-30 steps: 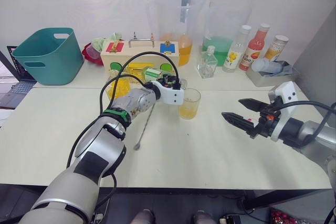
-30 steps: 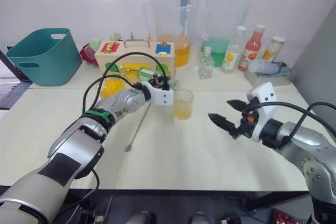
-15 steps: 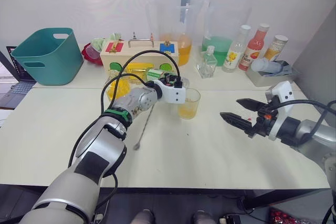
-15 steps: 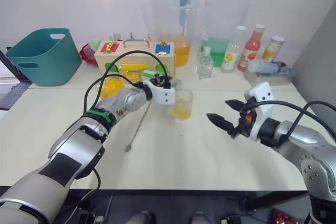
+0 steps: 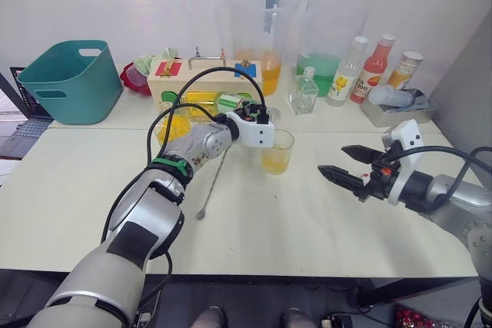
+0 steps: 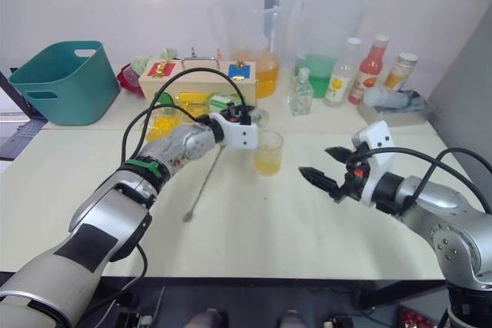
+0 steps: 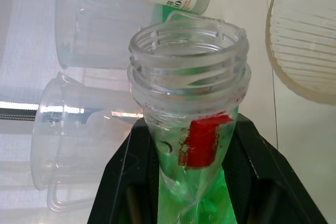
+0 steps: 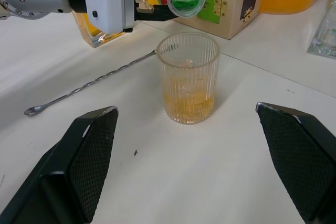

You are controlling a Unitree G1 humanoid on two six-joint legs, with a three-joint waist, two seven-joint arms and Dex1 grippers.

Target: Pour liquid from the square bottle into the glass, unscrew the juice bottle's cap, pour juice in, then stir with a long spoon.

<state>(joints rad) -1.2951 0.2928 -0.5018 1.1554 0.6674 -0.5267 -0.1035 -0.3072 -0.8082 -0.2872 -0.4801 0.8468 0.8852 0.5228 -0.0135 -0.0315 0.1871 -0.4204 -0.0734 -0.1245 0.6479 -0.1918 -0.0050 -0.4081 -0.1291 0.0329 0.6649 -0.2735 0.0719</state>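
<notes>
Starting at our left, our left gripper [image 5: 247, 110] is clamped on the juice bottle [image 7: 191, 129], its two black fingers [image 7: 118, 182] pressed against either side of the bottle's neck. The bottle has no cap on it, and its open mouth faces away from the wrist, with green liquid low in the body between the fingers. It is tipped well over toward its side, its mouth just above and behind the rim of the glass [image 5: 277, 151].

The glass stands upright on the table [image 5: 69, 190] just beyond our left gripper, on the side toward our right arm. It is ribbed and holds a shallow layer of amber liquid. The long spoon [image 5: 211, 182] lies flat on the table beneath our left forearm, its bowl end nearer us and its handle running up toward the base of the glass.

Further right, our right gripper [image 5: 350, 167] hovers above the table with its fingers spread wide and nothing between them. It points at the glass, which sits centred between its fingertips but well apart from them. The open bottle mouth shows just past the glass from there.
</notes>
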